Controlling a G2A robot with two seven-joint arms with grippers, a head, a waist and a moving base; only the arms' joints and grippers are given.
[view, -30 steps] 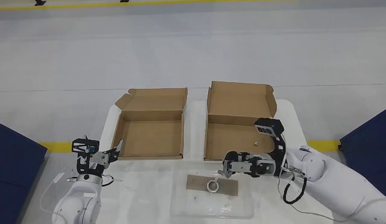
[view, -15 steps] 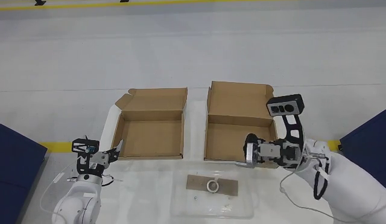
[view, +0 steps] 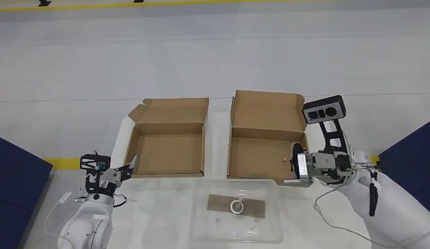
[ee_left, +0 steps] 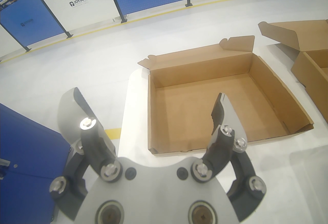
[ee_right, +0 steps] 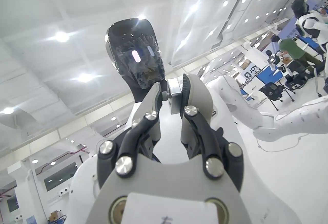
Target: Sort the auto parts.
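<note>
My right gripper [view: 296,169] hangs above the front right corner of the right cardboard box [view: 262,145]. Its wrist is turned upward. In the right wrist view the gripper [ee_right: 172,87] is shut on a small silver metal part [ee_right: 175,104]. A small light part [view: 287,159] lies inside that box. The left cardboard box [view: 168,156] holds nothing that I can see. My left gripper [view: 126,170] stands open at the table's front left, in the left wrist view [ee_left: 147,97] facing the left box [ee_left: 256,107]. A white ring [view: 236,207] rests on a cardboard strip in the clear tray [view: 201,230].
Both boxes have their lids folded back toward the far side. The right box [ee_left: 307,61] sits close beside the left one. The clear tray lies at the table's front, in front of the gap between the boxes. Blue panels stand to either side of the table.
My right arm has risen from the tray's right end and swung right to the right box's front corner, turning its wrist upward. The left arm has kept still.
</note>
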